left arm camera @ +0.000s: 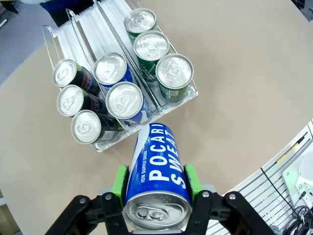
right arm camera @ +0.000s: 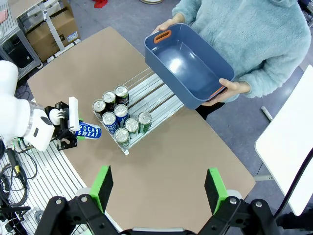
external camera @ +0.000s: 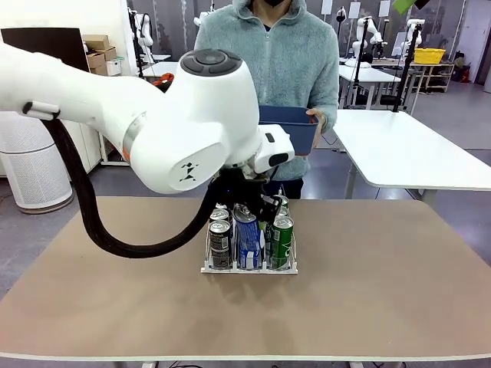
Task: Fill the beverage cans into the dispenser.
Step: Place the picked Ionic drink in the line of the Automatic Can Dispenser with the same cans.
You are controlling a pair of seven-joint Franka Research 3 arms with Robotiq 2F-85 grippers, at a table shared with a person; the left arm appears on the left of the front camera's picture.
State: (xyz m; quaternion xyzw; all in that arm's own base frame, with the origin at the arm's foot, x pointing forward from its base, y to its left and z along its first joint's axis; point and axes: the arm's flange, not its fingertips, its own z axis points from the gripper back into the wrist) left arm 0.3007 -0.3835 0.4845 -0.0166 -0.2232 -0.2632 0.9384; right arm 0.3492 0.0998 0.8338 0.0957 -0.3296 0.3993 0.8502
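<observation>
My left gripper (left arm camera: 155,177) is shut on a blue-and-white beverage can (left arm camera: 155,169), its green pads pressing both sides. The can lies along the fingers, silver top toward the camera, just off the low front lip of the white dispenser (left arm camera: 98,29). In the dispenser, three black cans (left arm camera: 73,100) fill one lane, two blue cans (left arm camera: 122,98) the middle lane and three green cans (left arm camera: 156,46) the other. From high above, the held can (right arm camera: 88,130) is beside the dispenser (right arm camera: 156,93). My right gripper (right arm camera: 159,190) hangs open and empty far above the table.
A person at the far side holds a dark blue plastic bin (right arm camera: 188,63) in both hands above the table's far edge, behind the dispenser (external camera: 249,270). My left arm (external camera: 184,115) fills the near left of the front view. Bare tabletop (external camera: 383,253) lies either side of the dispenser.
</observation>
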